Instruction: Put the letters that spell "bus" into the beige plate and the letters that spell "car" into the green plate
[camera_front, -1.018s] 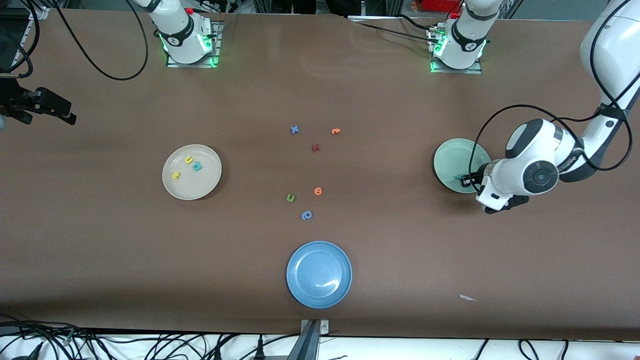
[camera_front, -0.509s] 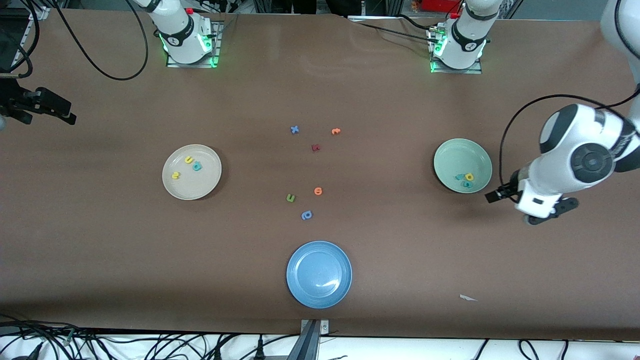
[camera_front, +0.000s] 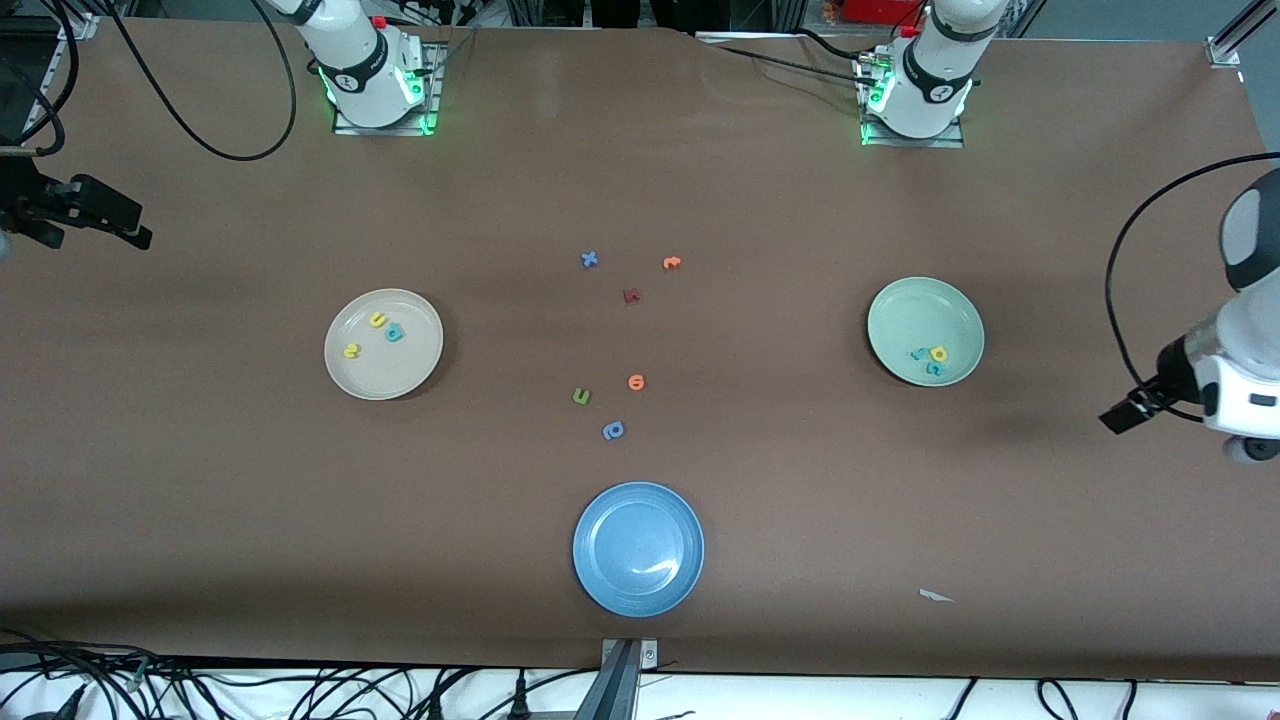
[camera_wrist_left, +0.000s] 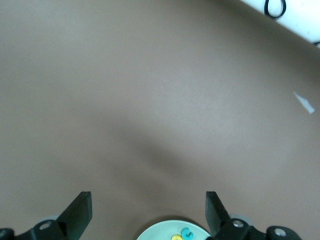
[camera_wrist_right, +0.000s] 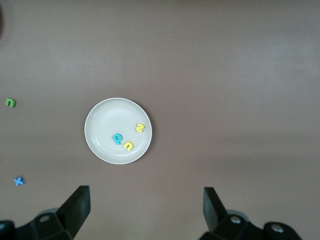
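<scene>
1. A blue plate (camera_front: 638, 548) sits by the counter's (camera_front: 200, 500) camera-side edge, mid-length.
2. Stray letters lie at mid-counter, among them a green u (camera_front: 581, 397) and a blue x (camera_front: 589, 259).
3. The beige plate (camera_front: 383, 344), toward the right arm's end, holds the "bus" letters (camera_front: 372, 335).
4. The green plate (camera_front: 925, 331), toward the left arm's end, holds the "car" letters (camera_front: 931, 360).
5. The left gripper (camera_wrist_left: 149, 216) is over bare counter at that end, fingers wide apart and empty.
6. The right gripper (camera_wrist_right: 145, 212) waits high above the beige plate's area, fingers wide and empty.
</scene>
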